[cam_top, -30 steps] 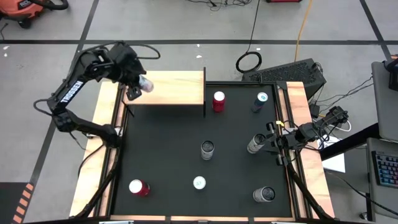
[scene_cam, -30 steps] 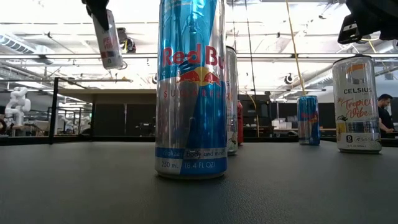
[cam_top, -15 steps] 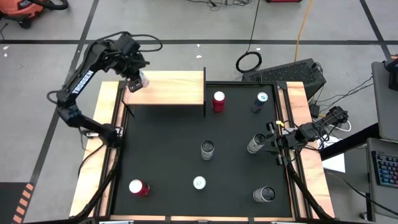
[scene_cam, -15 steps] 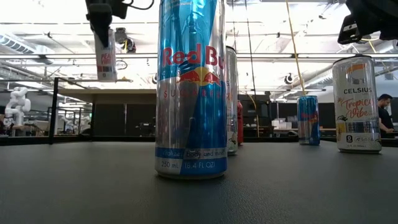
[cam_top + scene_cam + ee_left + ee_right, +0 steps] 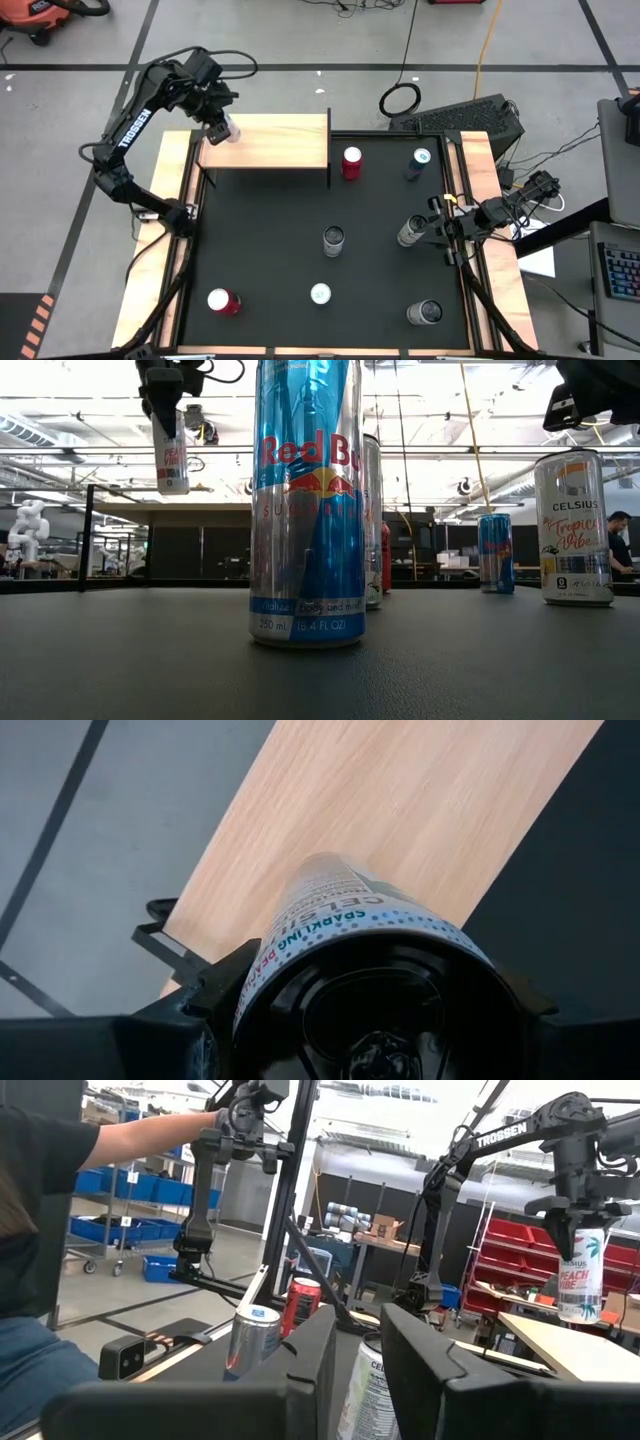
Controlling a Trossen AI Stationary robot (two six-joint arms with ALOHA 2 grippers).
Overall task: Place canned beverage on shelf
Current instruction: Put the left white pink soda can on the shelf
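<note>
From the high view, my left gripper [image 5: 216, 125] had carried the Celsius can [image 5: 222, 129] over the shelf [image 5: 275, 142], the can now upright where a second before it hung tilted. In the low view the can [image 5: 172, 452] hung straight beneath the fingers, clear of any surface. The left wrist view showed the fingers [image 5: 215, 988] pinching the can's sides, the shelf's bare wood directly below, so I judged lowering came next. My right gripper [image 5: 437, 228] waited beside another can [image 5: 410, 231], fingers nearly pressed together, holding nothing.

White Celsius can [image 5: 221, 129] upright, seemingly just above light wooden shelf [image 5: 280, 143], near its left end
</note>
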